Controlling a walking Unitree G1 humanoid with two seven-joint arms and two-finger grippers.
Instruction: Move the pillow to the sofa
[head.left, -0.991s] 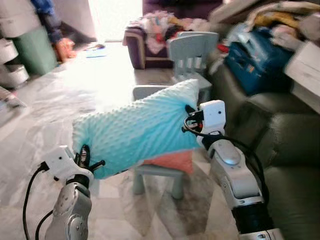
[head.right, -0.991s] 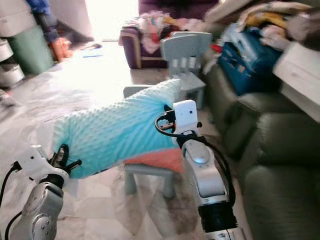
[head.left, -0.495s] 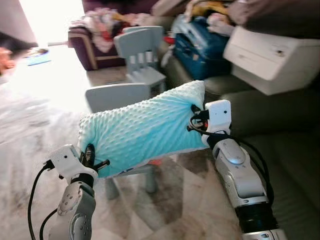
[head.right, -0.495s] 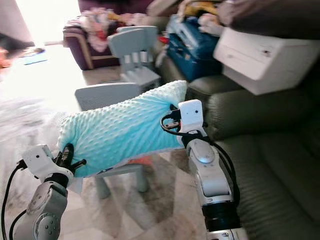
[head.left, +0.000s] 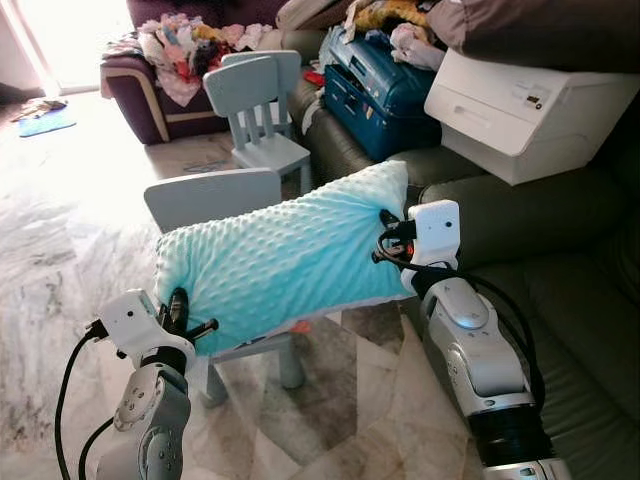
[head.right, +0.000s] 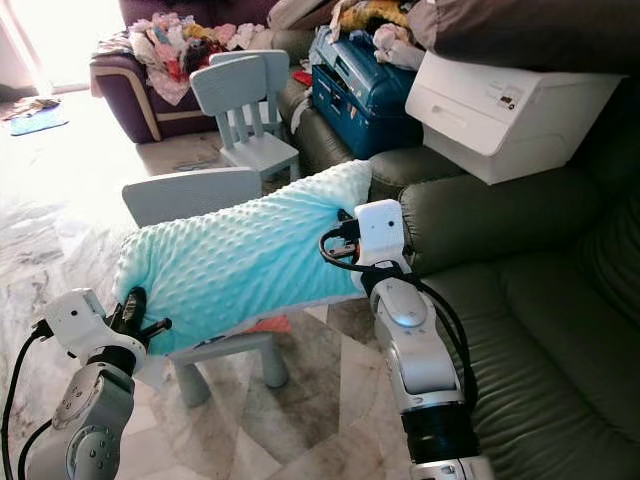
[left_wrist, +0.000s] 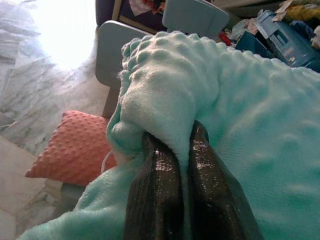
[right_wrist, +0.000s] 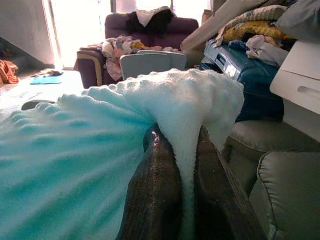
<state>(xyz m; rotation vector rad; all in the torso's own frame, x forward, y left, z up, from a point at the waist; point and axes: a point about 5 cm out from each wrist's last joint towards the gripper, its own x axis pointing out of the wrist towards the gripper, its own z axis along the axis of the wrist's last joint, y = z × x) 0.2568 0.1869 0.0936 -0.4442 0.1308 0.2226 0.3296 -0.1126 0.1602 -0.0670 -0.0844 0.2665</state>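
A long turquoise dimpled pillow (head.left: 285, 262) hangs in the air between my two arms, above a small pale-blue chair. My left gripper (head.left: 180, 312) is shut on its near left corner; the wrist view shows both black fingers (left_wrist: 160, 190) pinching a fold of the fabric. My right gripper (head.left: 385, 235) is shut on the far right corner, fingers (right_wrist: 160, 195) clamped on the plush edge. The dark olive sofa (head.left: 570, 300) lies to the right, its seat just beyond my right arm.
The small chair (head.left: 210, 200) under the pillow carries an orange pillow (left_wrist: 75, 150). A second small chair (head.left: 255, 100) stands behind. On the sofa's far end sit a blue suitcase (head.left: 375, 95), a white storage box and piled clothes. Marble floor opens to the left.
The camera has swung right, so the sofa and storage box fill more of the view. The pillow stays held at both ends in the same pose between the arms.
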